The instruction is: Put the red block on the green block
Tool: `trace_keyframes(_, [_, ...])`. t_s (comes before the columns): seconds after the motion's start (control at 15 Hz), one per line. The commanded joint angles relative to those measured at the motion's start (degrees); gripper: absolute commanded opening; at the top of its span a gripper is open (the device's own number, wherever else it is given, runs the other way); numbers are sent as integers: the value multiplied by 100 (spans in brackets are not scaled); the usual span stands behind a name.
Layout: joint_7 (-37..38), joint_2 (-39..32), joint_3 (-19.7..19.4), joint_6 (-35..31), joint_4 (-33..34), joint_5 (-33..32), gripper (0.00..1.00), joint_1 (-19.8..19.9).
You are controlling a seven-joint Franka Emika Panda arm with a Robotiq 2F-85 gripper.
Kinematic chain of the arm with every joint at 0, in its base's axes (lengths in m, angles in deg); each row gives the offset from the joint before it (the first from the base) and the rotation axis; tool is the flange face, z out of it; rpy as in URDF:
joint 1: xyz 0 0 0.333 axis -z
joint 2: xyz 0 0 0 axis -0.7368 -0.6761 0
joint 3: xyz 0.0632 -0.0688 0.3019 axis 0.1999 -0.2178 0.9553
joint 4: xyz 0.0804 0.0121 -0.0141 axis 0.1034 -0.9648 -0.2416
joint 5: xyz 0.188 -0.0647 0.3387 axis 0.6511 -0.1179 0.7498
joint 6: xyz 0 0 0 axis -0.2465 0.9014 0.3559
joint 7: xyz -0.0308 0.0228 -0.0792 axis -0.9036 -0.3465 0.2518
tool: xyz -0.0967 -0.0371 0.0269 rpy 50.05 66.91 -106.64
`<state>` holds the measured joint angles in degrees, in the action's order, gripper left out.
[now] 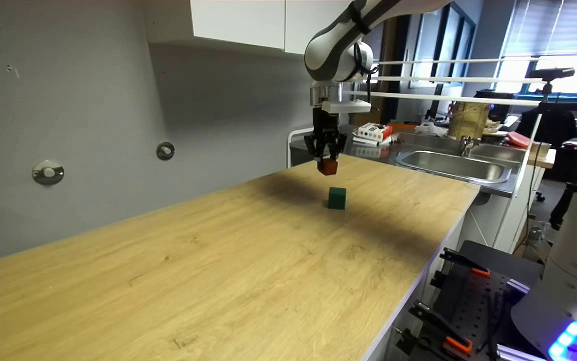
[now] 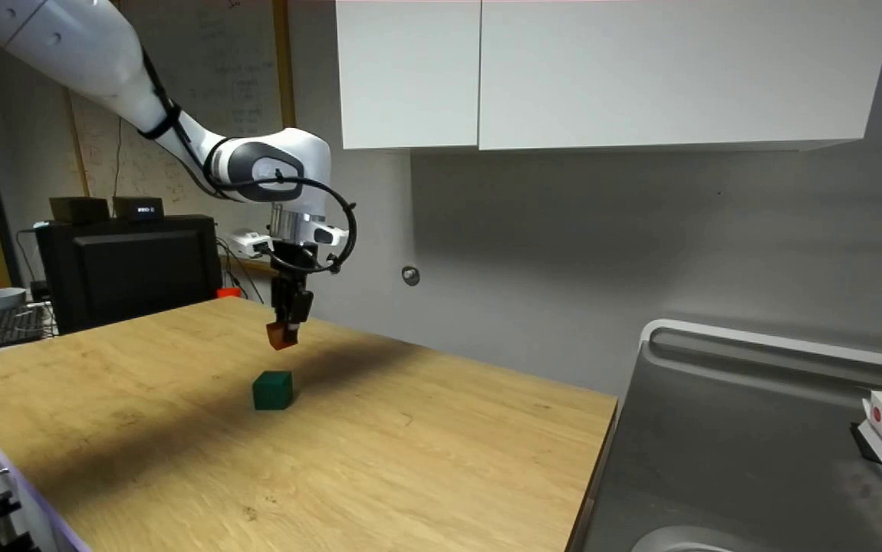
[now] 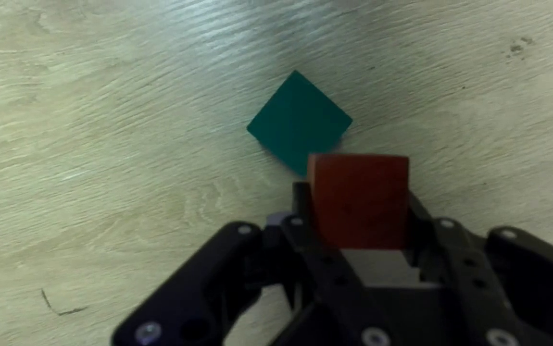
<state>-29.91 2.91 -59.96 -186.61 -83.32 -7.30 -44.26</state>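
Observation:
My gripper (image 3: 359, 204) is shut on the red block (image 3: 360, 211), with one finger on each side of it. In both exterior views the gripper (image 1: 326, 150) (image 2: 290, 313) points down and holds the red block (image 1: 327, 167) (image 2: 281, 336) in the air above the tabletop. The green block (image 1: 337, 198) (image 2: 272, 390) rests alone on the table in both exterior views. In the wrist view the green block (image 3: 299, 122) lies below and ahead of the red block, which hides its near corner. It appears turned relative to the red block. The two blocks are apart.
The wooden tabletop (image 1: 193, 260) runs along a grey wall. White cabinets (image 2: 602, 69) hang above. A metal sink (image 1: 454, 165) and a white-and-red box (image 1: 375, 131) are past one end of the table. A black monitor (image 2: 134, 268) stands past the other end.

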Motion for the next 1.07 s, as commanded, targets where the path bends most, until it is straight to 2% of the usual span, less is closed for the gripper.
trace_keyframes(0.0, [36, -218, 10, 193, 138, -12, 18, 31])
trace_keyframes(1.0, [-9, -532, -29, 279, -29, 80, 18, 133])
